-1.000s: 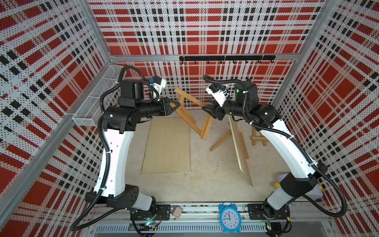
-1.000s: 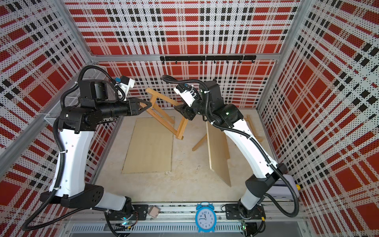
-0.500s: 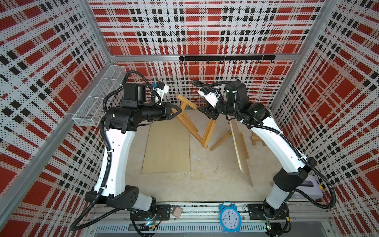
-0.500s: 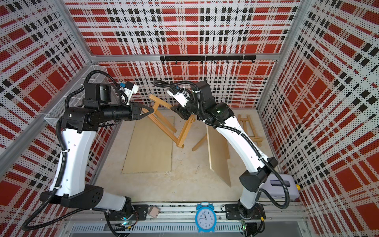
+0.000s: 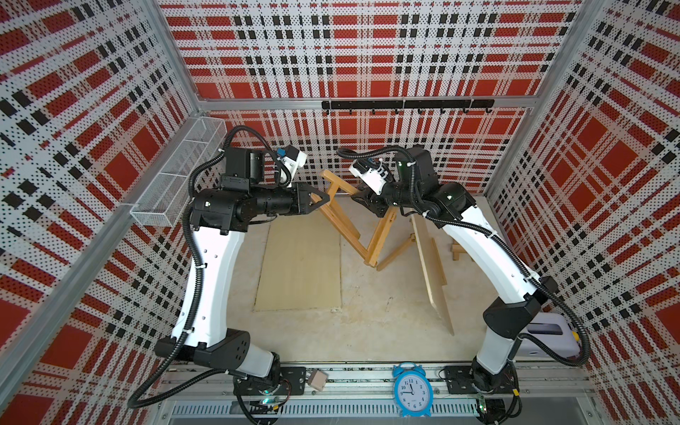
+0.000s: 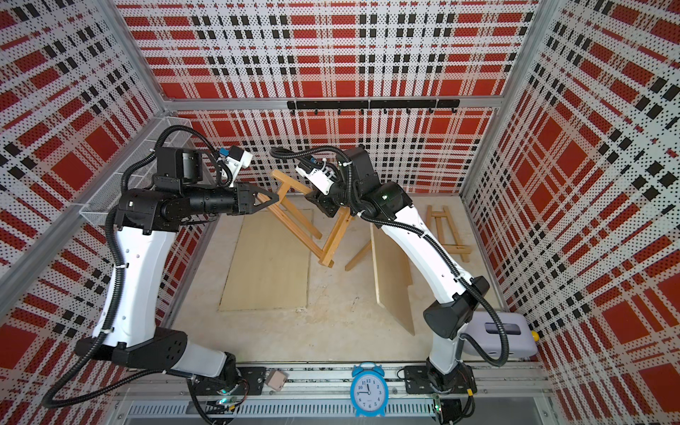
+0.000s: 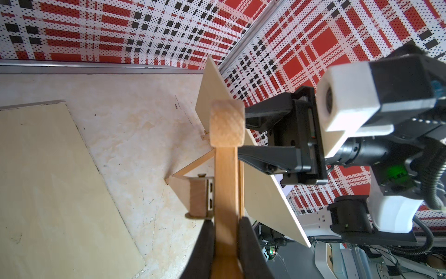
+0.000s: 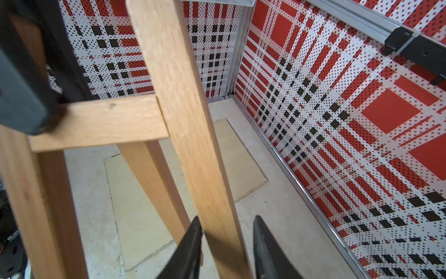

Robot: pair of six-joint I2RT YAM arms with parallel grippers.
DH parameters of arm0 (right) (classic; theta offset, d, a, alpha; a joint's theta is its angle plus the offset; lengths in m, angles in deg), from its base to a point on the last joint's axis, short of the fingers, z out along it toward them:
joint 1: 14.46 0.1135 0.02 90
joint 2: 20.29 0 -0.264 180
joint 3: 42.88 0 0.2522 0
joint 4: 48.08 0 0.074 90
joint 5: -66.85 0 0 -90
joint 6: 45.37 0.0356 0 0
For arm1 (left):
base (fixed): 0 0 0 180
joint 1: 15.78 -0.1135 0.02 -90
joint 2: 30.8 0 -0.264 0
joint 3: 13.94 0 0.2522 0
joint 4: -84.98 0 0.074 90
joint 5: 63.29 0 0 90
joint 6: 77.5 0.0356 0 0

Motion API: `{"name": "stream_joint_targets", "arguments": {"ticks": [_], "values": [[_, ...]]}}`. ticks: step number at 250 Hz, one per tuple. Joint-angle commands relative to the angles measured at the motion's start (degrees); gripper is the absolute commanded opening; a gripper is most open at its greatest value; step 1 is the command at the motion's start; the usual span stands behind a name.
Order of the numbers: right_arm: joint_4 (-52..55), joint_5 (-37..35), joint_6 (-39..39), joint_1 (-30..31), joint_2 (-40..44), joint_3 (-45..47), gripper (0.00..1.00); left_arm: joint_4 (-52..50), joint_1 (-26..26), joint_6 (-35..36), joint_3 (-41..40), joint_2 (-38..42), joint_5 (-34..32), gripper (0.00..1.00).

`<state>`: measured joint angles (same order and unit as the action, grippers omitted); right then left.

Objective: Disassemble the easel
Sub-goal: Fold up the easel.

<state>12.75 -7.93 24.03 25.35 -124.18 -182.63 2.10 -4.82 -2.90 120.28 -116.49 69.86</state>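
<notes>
Two arms meet over the back half of the desk (image 5: 368, 323), with the wooden easel (image 5: 344, 228) slung between them, tilted, its joined lower corner pointing down near the gap between two pale boards; from above I cannot tell whether that corner touches the desk. On one side the left fingers (image 5: 319, 197) are clenched on one of the easel's bars: in the left wrist view both dark fingers (image 7: 205, 248) press flat against either side of the bar, whose cut end stands up ahead. From the opposite side the right fingers (image 5: 362, 200) reach in at the easel's upper end. In the right wrist view a long slat (image 8: 183, 120) runs between them; one finger (image 8: 190, 246) lies against the wood, the other stands off with a sliver of desk showing in the gap, so the slat is straddled, not clamped. A crossbar (image 8: 101, 123) meets that slat partway up. A flat board (image 5: 300, 265) lies on the desk below the left arm. A second board (image 5: 434, 272) sits tilted on the right, a slim stick (image 5: 395, 250) just beside it. A small ladder-like frame (image 6: 447, 230) lies near the right wall. Wire basket (image 5: 176, 184) on the left wall, hook rail (image 5: 404, 105) on the back wall, blue alarm clock (image 5: 411, 390) at the front rail
</notes>
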Motion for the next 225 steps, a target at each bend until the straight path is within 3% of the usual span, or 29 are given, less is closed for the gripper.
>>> {"name": "stream_joint_targets", "arguments": {"ticks": [1,54,70,90,119,163,202,225], "values": [[-0.05,0.95,-0.69,0.26,-1.32,-1.96,0.27,2.33,0.13,0.7,2.45,0.58,3.51,0.0],[-1.6,0.57,3.05,0.23,-0.96,-2.15,0.05,4.05,-0.75,-0.47,0.38,1.14,2.55,0.0],[-2.07,-0.12,5.32,0.26,-0.99,-2.54,0.02,6.07,-1.69,-2.28,-1.4,1.61,2.46,0.2],[-2.33,-1.25,8.06,0.26,-1.03,-3.32,0.0,8.56,-2.97,-3.71,-3.41,2.41,2.09,0.36],[-1.64,-4.43,12.33,0.26,-1.27,-5.48,0.0,11.61,-5.49,-5.51,-5.42,4.47,0.26,0.45],[-2.55,-6.11,17.03,0.24,-0.32,-6.16,0.0,17.31,-10.13,-7.81,-10.31,9.88,-5.63,0.42],[-5.72,-3.09,17.96,0.27,2.48,-4.9,0.0,18.07,-12.18,-8.91,-16.84,12.69,-12.62,0.23],[-6.79,-0.19,18.48,0.27,3.69,-5.22,0.0,23.25,-11.31,-12.29,-23.32,13.14,-11.13,0.21]]}}
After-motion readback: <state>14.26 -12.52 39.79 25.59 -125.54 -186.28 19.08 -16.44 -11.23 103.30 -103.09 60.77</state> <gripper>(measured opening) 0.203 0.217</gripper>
